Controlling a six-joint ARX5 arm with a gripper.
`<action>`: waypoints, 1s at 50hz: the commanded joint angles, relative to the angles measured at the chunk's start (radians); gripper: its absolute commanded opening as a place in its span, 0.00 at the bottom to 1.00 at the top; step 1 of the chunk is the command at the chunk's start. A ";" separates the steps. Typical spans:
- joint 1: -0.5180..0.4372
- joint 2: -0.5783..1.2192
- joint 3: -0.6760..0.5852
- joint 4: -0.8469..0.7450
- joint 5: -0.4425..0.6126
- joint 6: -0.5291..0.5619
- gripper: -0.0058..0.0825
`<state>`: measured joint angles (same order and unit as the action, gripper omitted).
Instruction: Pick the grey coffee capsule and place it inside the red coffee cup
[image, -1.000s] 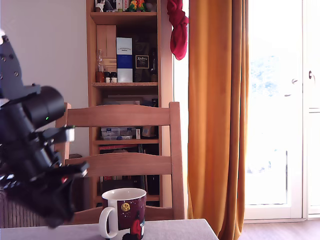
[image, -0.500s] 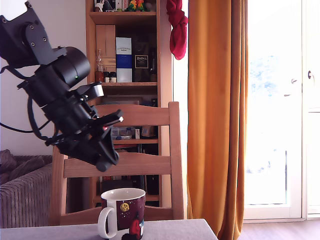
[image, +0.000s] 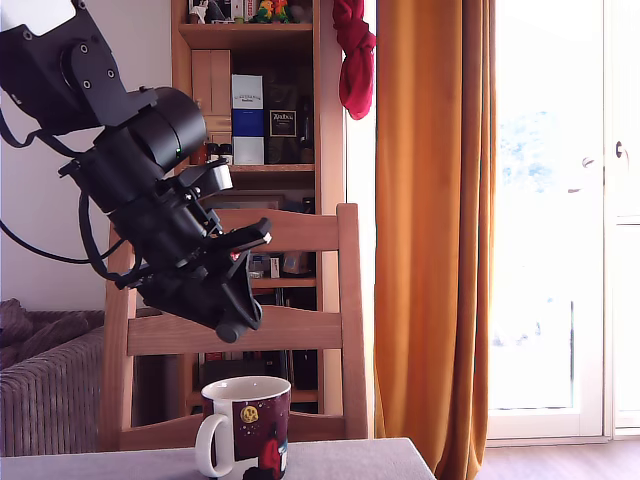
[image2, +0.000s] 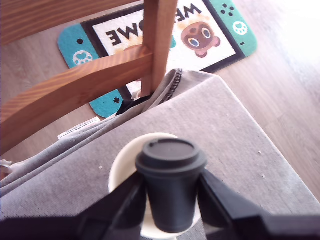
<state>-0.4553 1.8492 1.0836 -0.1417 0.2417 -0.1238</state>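
Observation:
The grey coffee capsule (image2: 171, 155) is a dark grey cup-shaped pod with a wider lid, clamped between the two black fingers (image2: 127, 200) of my gripper (image2: 171, 195). Directly under it in the wrist view lies the white rim of the red coffee cup (image2: 121, 167). In the exterior view the gripper (image: 235, 322) hangs tilted a short way above the dark red cup (image: 258, 415), which stands upright on the table with its white handle toward that view's left. I cannot make the capsule out there.
A grey cloth covers the table (image2: 235, 135); its edge and corner lie close beyond the cup. A wooden chair (image: 300, 328) stands right behind the table. A colourful mat (image2: 165, 30) lies on the floor. Bookshelf (image: 250, 150) and orange curtain (image: 435, 230) stand farther back.
The arm has risen from low at the exterior view's left and swung right, bringing the gripper over the cup. The cup has not moved.

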 joint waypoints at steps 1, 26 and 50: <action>0.002 0.030 -0.010 0.010 0.001 0.000 0.27; -0.006 0.030 -0.009 -0.013 0.003 0.000 0.56; 0.037 -0.082 -0.002 -0.049 -0.093 0.036 0.05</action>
<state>-0.4343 1.8275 1.0836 -0.1913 0.1654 -0.1062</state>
